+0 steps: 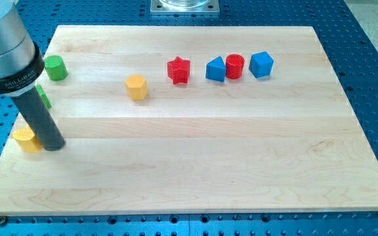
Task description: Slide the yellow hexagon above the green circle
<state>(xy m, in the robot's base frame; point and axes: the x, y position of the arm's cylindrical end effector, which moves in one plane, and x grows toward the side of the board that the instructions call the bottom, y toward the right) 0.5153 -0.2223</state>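
Camera view: A pale wooden worktop (pixel 195 170) lies on a blue perforated base (pixel 373 59), with a grey metal mount (pixel 184 6) at the view's top edge.

The arm carries no fingers, so there is no open or closed state to report; it ends in a straight dark rod. My tip (pixel 53 144) rests on the worktop at the view's left, touching or just beside a yellow block (pixel 26 139) on its left side. That block's shape cannot be told, as the rod covers part of it.

The yellow hexagon block (pixel 136 86) stands in the upper middle of the worktop, well apart from my tip, to its upper right. The green circle block (pixel 56 67) sits near the worktop's upper left corner, to the left of the yellow hexagon and slightly higher in the view. A second green block (pixel 43 97) shows just below it, mostly hidden behind the rod.

To the right of the yellow hexagon stands a row: a red star block (pixel 178 70), a blue triangular block (pixel 216 69), a red cylinder block (pixel 234 66) touching it, and a blue angular block (pixel 262 64).
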